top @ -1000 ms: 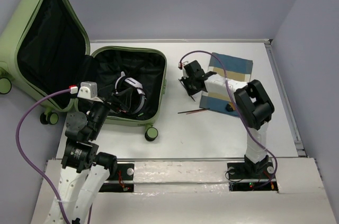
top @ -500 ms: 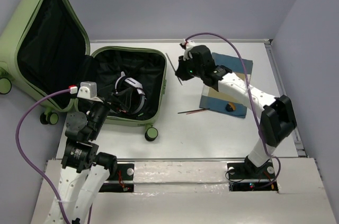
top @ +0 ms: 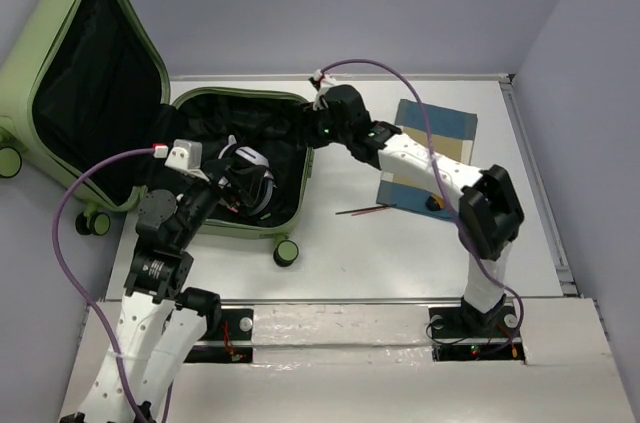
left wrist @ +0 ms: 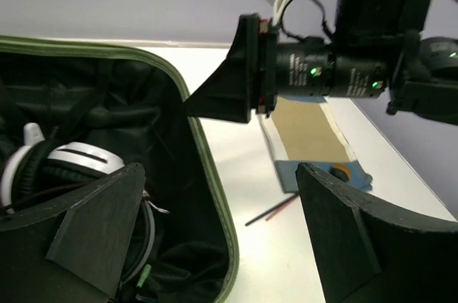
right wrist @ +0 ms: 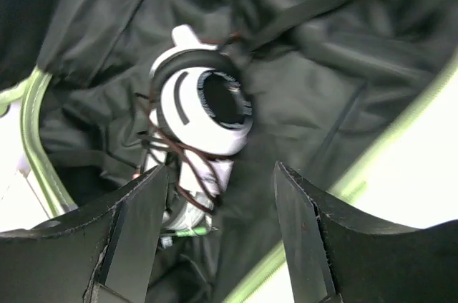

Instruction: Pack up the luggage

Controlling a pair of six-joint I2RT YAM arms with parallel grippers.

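1. The right pincer (right wrist: 222, 199) stands apart and empty over the far right corner of the luggage (top: 240, 230), apparently so anything let go lands on the black lining.
2. The left pincer (left wrist: 222, 235) gapes wide, empty, beside the white headphones (right wrist: 204, 102) already inside.
3. The luggage lies open at the left of the tabletop (top: 400, 253), lid propped back for access.

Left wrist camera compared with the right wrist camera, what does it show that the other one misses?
Only the left wrist view shows the right arm, the blue and tan pad and two thin sticks on the table. Only the right wrist view shows an earcup face-on, with dark cords tangled beside it. Both show the white headphones lying on the black lining of the suitcase, and its green rim.
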